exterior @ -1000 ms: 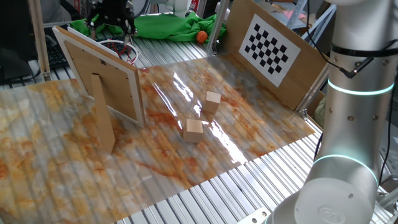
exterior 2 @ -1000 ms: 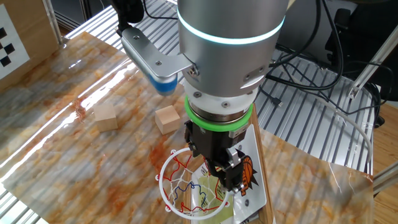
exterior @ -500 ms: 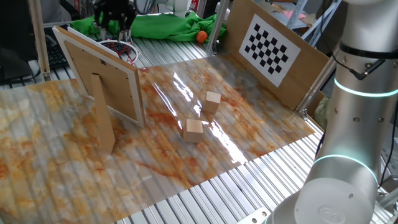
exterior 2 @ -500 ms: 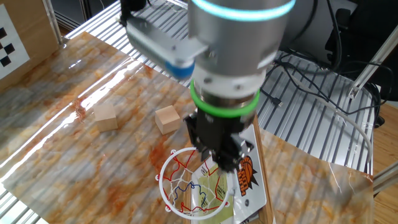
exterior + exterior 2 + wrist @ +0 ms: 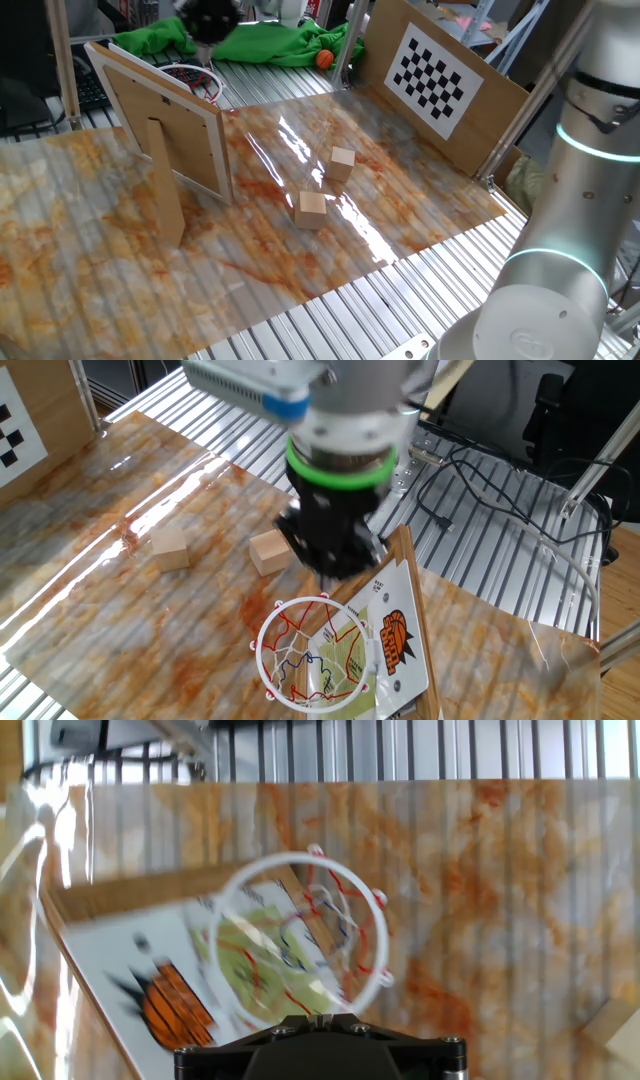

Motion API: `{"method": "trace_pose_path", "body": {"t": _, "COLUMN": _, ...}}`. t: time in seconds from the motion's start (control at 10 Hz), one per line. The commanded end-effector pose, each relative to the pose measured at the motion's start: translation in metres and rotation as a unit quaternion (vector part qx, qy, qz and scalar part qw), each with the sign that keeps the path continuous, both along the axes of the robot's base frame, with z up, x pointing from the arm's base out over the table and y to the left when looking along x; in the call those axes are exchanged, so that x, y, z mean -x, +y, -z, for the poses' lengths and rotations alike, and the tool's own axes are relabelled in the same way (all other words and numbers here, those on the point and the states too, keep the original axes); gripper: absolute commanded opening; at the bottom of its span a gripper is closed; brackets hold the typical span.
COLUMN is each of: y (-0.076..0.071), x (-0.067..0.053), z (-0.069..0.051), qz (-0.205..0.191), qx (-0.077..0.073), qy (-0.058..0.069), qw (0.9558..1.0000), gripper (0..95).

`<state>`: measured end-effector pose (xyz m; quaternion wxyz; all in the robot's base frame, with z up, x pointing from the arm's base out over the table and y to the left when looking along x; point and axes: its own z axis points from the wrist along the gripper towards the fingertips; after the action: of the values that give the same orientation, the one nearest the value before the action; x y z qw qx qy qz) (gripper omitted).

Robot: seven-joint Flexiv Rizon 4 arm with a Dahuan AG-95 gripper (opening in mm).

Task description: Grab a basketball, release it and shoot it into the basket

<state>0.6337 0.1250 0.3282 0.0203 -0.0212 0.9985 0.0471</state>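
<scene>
Basketball (image 5: 324, 59): we log it beside green cloth (image 5: 270, 42), far from basket (image 5: 308, 652). Gripper (image 5: 330, 555): blurred above hoop; we cannot tell its state.

The basket (image 5: 312, 652), a white ring with red, white and blue netting, is fixed on an upright wood-framed panel (image 5: 398, 622); the basketball (image 5: 324, 59) lies beside green cloth.

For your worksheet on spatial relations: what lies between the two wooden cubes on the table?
Nothing: only bare marbled table cover separates the nearer cube from the farther cube, seen in both fixed views.
</scene>
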Motion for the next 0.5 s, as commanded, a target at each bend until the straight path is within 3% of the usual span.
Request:
{"method": "trace_pose_path", "body": {"t": 0.1, "y": -0.0219, "x": 0.0129, "z": 0.0052, "qz": -0.048, "qx": 0.006, "qy": -0.014, "qw": 0.9987, "gripper": 0.0}}
{"method": "trace_pose_path", "body": {"t": 0.5, "y": -0.0290, "x": 0.0192, "z": 0.0113, "qz": -0.078, "qx": 0.024, "qy": -0.013, "qw": 0.9966, "gripper": 0.0}}
